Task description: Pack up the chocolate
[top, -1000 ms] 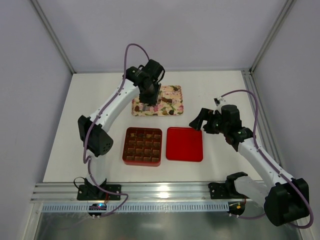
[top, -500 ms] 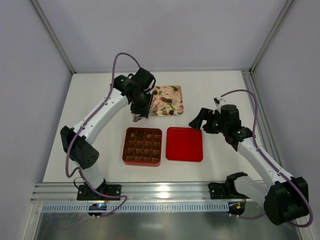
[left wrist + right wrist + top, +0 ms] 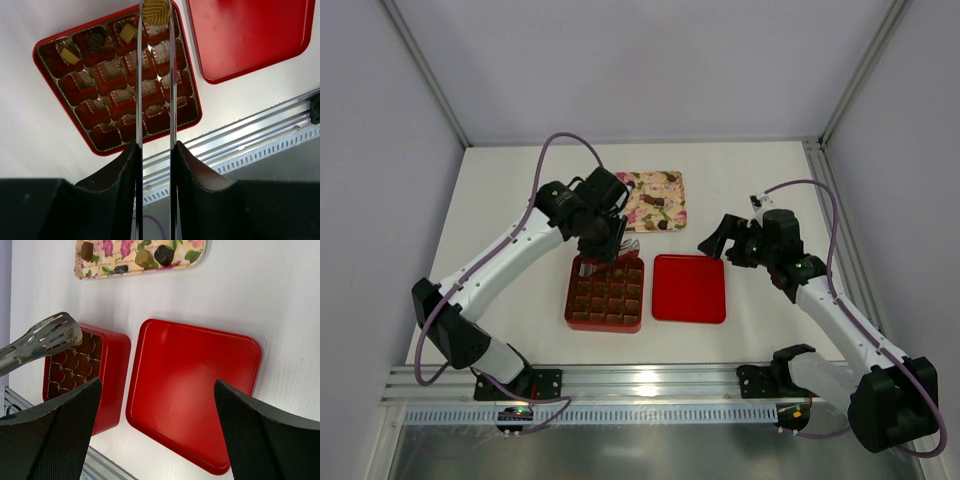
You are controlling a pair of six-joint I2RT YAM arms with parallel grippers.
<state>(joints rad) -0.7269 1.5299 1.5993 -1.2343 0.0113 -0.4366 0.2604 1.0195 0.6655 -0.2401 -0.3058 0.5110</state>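
Observation:
My left gripper (image 3: 601, 236) is shut on metal tongs (image 3: 155, 75), also seen in the right wrist view (image 3: 42, 342). The tong tips pinch a ridged light-brown chocolate (image 3: 156, 11) above the far row of the red box (image 3: 568, 300). In the left wrist view the box (image 3: 37, 50) holds three pieces in its far row (image 3: 95, 39); the other cups look empty. More chocolates (image 3: 144, 258) lie on the floral tray (image 3: 672, 182). My right gripper (image 3: 717, 240) is open and empty, above the red lid (image 3: 689, 288).
The flat red lid (image 3: 195, 390) lies just right of the box. The floral tray (image 3: 195, 255) sits behind both. An aluminium rail (image 3: 650, 385) runs along the near table edge. Grey walls enclose the table on three sides.
My left arm has swung from the floral tray across to the red box, carrying the tongs. The right arm has not moved.

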